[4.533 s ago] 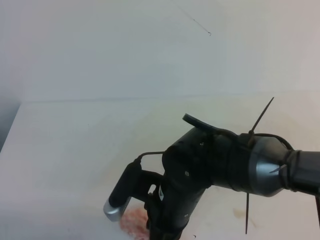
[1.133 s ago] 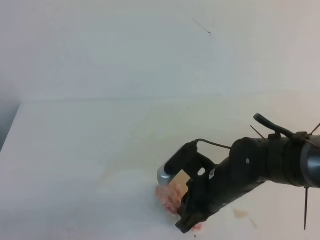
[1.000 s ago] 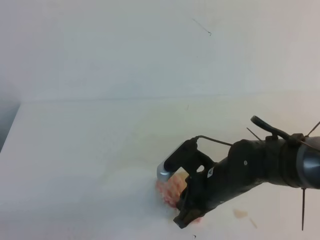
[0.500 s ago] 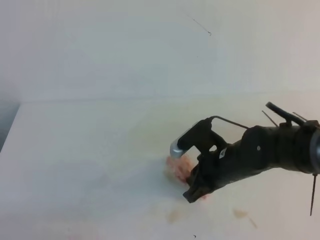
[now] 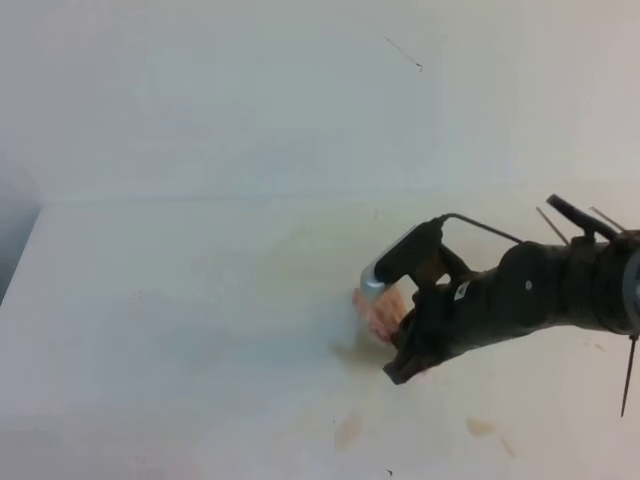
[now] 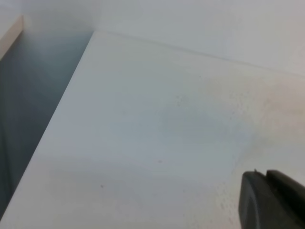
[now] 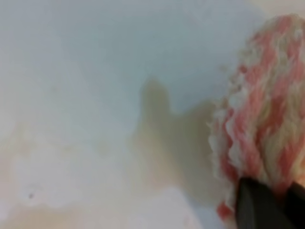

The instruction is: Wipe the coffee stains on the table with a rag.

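We've got the right gripper (image 5: 400, 362) clenched on the rag (image 5: 382, 312), pressed to the table (image 5: 180, 300) mid-right, but stray coffee stains (image 5: 348, 430) nearby could get missed.

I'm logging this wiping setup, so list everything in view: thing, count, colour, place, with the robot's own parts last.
table: one, white to cream, fills the lower part of every view.
rag: one, pink-and-white striped, fuzzy, right of the table's middle, bunched under the right pincer.
coffee stains: a few pale tan smears, near the front edge in the high view; a larger tan blotch lies beside the rag in the right wrist view.
wall: one, white, behind the table.
left pincer: one, black, lower right corner of the left wrist view, above bare table, jaws together and holding nothing.
right pincer: one, black, shut on the rag.
right arm: one, black, reaching in from the right.
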### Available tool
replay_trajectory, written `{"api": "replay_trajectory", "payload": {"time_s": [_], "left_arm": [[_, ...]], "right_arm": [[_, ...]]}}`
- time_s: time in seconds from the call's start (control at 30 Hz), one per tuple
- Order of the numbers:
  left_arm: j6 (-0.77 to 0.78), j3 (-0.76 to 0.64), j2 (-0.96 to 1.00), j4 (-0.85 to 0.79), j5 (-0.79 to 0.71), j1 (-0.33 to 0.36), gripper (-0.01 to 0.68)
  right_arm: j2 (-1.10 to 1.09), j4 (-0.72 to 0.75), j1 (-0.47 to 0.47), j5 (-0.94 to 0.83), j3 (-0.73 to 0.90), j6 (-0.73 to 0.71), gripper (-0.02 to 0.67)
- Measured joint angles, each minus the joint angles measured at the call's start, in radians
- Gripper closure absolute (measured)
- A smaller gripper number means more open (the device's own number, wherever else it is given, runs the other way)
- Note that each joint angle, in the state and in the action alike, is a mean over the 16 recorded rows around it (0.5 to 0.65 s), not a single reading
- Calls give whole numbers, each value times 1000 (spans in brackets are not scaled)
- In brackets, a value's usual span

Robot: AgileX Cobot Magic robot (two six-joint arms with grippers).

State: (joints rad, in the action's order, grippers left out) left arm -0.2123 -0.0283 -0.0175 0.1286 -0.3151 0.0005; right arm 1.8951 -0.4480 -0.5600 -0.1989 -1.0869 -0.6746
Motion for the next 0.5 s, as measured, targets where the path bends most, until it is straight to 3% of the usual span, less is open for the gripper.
{"api": "replay_trajectory", "payload": {"time_s": [0.5], "left_arm": [[0,3,2,0,-1,0,673]], "right_arm": [[82,-65,-6,-108,-61,-6,652]]}}
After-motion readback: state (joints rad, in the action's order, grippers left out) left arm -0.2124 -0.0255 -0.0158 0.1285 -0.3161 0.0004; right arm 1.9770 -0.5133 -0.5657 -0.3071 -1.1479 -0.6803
